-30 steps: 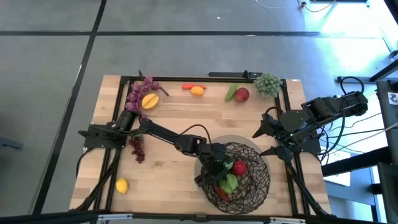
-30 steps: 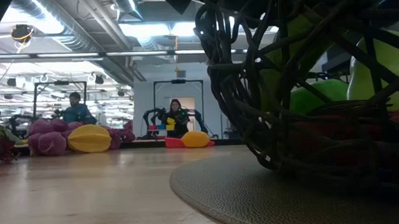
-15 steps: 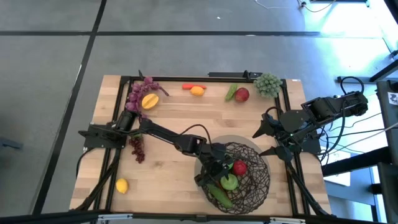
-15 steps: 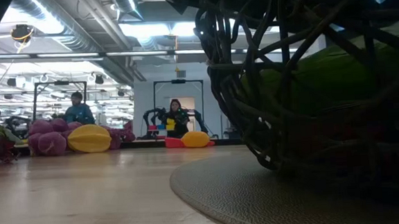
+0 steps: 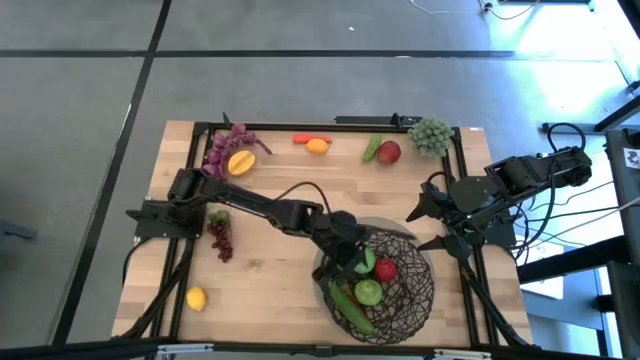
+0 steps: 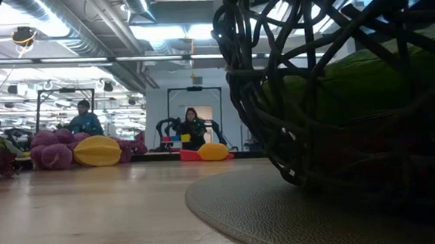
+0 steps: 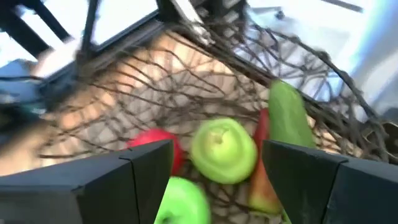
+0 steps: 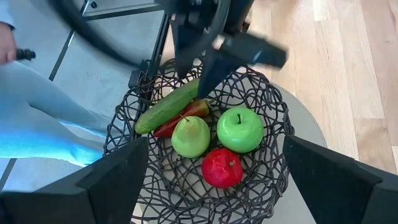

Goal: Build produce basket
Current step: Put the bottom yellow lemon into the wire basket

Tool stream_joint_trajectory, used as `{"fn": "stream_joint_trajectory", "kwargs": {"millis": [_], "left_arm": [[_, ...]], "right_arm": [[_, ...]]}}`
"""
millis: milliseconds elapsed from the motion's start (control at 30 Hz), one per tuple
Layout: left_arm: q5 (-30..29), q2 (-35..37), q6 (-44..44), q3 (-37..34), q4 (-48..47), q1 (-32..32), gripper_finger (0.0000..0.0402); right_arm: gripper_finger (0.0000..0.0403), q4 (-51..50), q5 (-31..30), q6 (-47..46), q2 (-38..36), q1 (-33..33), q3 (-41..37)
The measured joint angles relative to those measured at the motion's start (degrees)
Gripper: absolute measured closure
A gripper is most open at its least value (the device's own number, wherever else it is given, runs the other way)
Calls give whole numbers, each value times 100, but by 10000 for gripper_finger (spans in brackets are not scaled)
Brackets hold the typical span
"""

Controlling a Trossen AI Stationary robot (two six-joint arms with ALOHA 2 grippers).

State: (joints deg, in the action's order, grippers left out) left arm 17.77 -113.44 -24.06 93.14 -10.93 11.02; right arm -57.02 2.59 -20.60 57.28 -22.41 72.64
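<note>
The basket (image 5: 385,285) sits on a round mat near the front edge of the table (image 5: 270,195), and it already holds a cucumber (image 8: 168,106), a red chili (image 8: 186,115), a pear-like green fruit (image 8: 190,137), a green apple (image 8: 240,130) and a red apple (image 8: 221,167). The left gripper (image 5: 345,262) hangs over the basket's left rim with its fingers spread apart and nothing between them; the right gripper (image 5: 428,225) waits just right of the basket, fingers wide apart too. The produce outside the basket lies well away from it: a lemon (image 5: 196,297) far to its left, dark red grapes (image 5: 220,238) beyond that, purple grapes (image 5: 222,150) with a yellow fruit (image 5: 241,162) at the far left corner, an orange and red pair (image 5: 314,144) along the far edge, and a red apple with a green piece (image 5: 383,152) beside a pale green bunch (image 5: 430,136). These look like light, hard, smooth toys, so I would expect the round ones to slip or roll unless pinched across the middle, while the grape bunches probably flop and want a grip around the bulk or stem. From table height the basket's weave blocks nearly everything inside it, and I cannot tell whether the orange piece is a carrot.
</note>
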Motion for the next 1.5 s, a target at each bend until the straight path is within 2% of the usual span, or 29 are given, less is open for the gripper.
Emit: {"fn": "stream_joint_trajectory", "kwargs": {"millis": [300,600,800,933,1100,1267,1367,1500], "left_arm": [[-1068,732,1056,-6,-805,-68,168],[-2156,1234,3027,0,-1080,-223,168],[-2602,1454,4752,-10,-1757,-568,168],[-2861,1516,5605,0,-2160,-842,168],[-3168,1551,6346,0,-2918,-1072,168],[-3221,1748,6908,0,-3801,-1178,168],[-3300,1933,7235,2,-4243,-1153,168],[-3397,2304,7885,12,-5017,-866,168]], "right_arm": [[37,42,0,6,2,2,0],[37,247,2,-101,26,2,0],[37,252,2,-142,83,1,0],[37,205,4,-168,147,0,0],[37,261,2,-173,186,0,0],[37,495,0,-170,252,0,0],[37,584,-66,-142,274,0,0],[37,683,-446,-160,302,16,2]]}}
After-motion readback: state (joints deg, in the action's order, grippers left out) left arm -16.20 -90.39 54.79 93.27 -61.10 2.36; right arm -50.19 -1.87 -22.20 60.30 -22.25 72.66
